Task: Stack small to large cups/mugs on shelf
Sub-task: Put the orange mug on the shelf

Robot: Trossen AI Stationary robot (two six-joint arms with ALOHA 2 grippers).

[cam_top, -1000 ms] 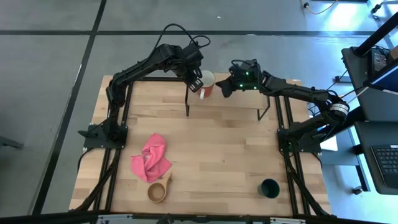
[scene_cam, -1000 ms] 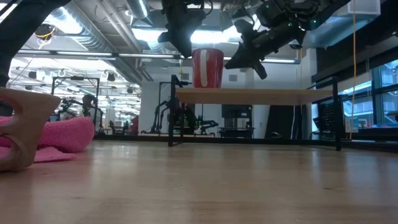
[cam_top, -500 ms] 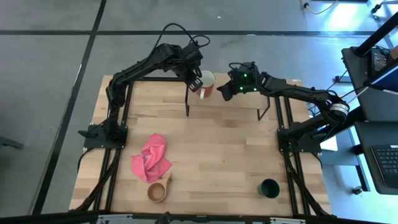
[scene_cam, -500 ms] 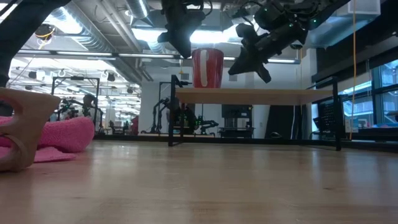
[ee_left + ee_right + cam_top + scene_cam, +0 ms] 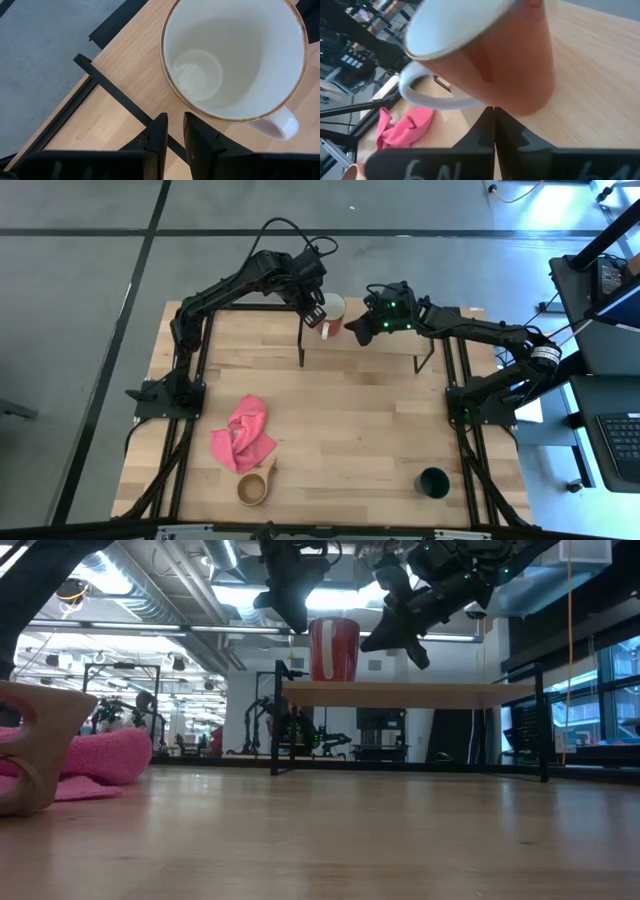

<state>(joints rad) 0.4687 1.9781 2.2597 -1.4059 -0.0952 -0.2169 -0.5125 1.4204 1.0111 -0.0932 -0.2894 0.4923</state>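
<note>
The red mug (image 5: 335, 312) with a white inside stands upright on the left end of the shelf (image 5: 390, 346), a light board on thin black legs (image 5: 420, 695). Its white handle (image 5: 326, 332) points toward the table's near side. My left gripper (image 5: 316, 313) is slightly open and hangs above the mug's left rim (image 5: 175, 132), clear of it. My right gripper (image 5: 357, 328) is shut at the mug's right side (image 5: 366, 644). The tan wooden cup (image 5: 255, 486) and the dark green cup (image 5: 433, 482) stand on the tabletop near its front edge. My right gripper's shut fingertips (image 5: 493, 116) stand at the mug's red outer wall, low down near its base (image 5: 520, 102). They come slanting down from the table's right. I cannot tell whether they touch the wall. The mug stands upright on the shelf board.
A pink cloth (image 5: 243, 436) lies on the tabletop at the left, just behind the wooden cup. The shelf board to the right of the mug is bare wood (image 5: 400, 346). Black arm frames run along both sides of the table.
My right gripper has moved a little toward the table's near side. The mug stays where it was on the shelf.
</note>
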